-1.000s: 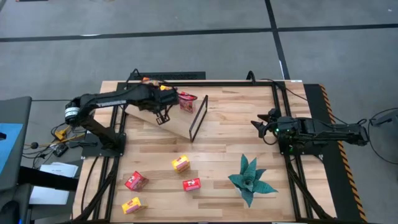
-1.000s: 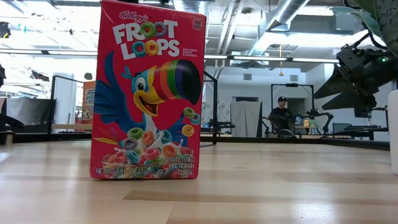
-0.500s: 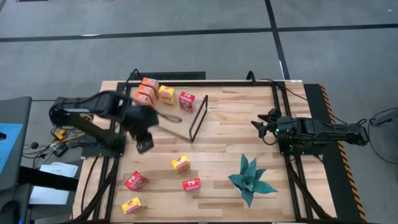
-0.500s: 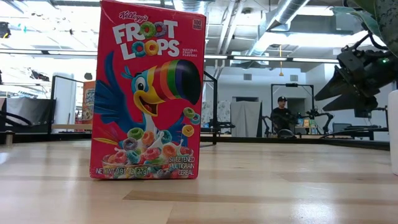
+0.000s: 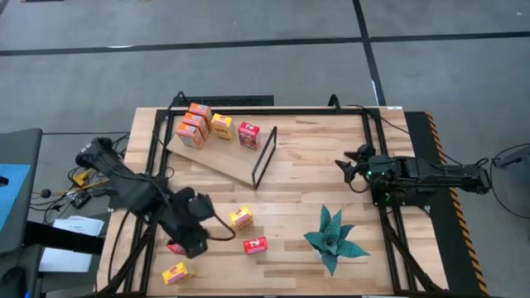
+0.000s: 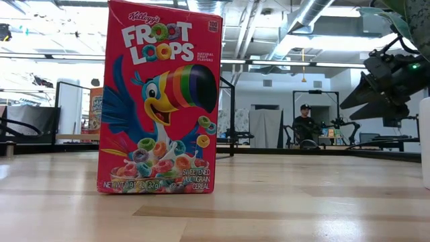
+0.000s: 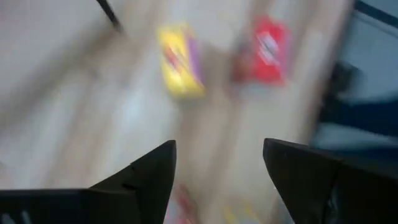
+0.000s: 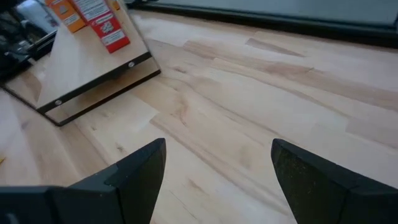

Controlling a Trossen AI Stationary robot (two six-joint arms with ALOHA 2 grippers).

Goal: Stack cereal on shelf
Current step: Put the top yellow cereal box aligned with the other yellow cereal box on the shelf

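Observation:
The shelf [image 5: 219, 153] is a light board at the table's far left, with a black frame [image 5: 263, 156] at its right end. On it stand orange [image 5: 193, 122], yellow [image 5: 220, 126] and red [image 5: 248, 135] cereal boxes. Loose boxes rest on the tabletop near the front: yellow [image 5: 241, 218], red [image 5: 255, 245], yellow [image 5: 175, 273], and a red one [image 5: 174, 247] partly under my left gripper [image 5: 197, 236]. That gripper hovers open above them; its blurred wrist view shows a yellow box [image 7: 180, 61] and a red box [image 7: 267, 50] ahead. My right gripper [image 5: 344, 170] waits open at the table's right.
A green artificial plant [image 5: 334, 240] stands near the front right. A Froot Loops box [image 6: 160, 101] stands close before the low camera. Black rails [image 5: 248, 109] run along the table's edges. A person [image 6: 304, 124] sits far off in the room behind.
My left arm has swung from over the shelf toward the table's near edge and now hangs over the loose boxes at the front left, its wrist having turned. The boxes on the shelf, hidden by the arm before, show in full.

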